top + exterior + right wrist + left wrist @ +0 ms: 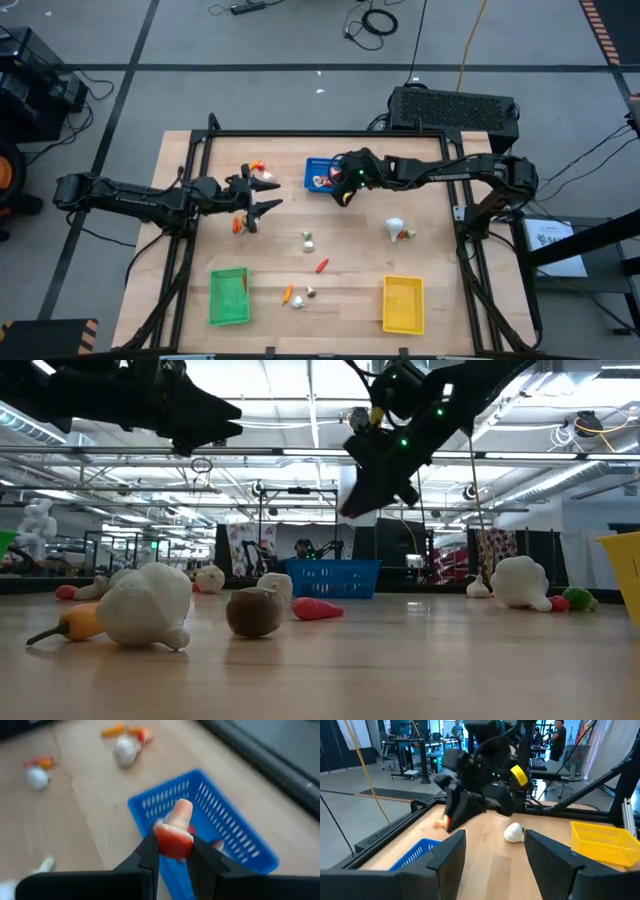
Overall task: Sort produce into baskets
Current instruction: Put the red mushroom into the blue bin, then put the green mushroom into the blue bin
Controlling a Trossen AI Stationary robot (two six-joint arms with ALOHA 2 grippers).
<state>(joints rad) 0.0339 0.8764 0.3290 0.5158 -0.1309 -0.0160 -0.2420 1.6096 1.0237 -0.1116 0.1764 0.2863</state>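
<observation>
Wooden tabletop carries the work, with an open workshop floor beyond it.

Right gripper (pixel 173 851): jaws clenched on a red-and-pale toy piece (pixel 175 832), held in the air over the blue basket (pixel 322 173) at the table's 12 o'clock.

Left gripper (pixel 262 195): jaws released and empty, above the table at 9 o'clock.

I judge the step in hand to be the drop: next, I would let go of the piece over the blue basket.

Green basket (pixel 228 296) sits at 7 o'clock, yellow basket (pixel 403 303) at 5 o'clock. Loose produce lies around the table centre, including a white bulb (pixel 396 229) at 3 o'clock.
</observation>
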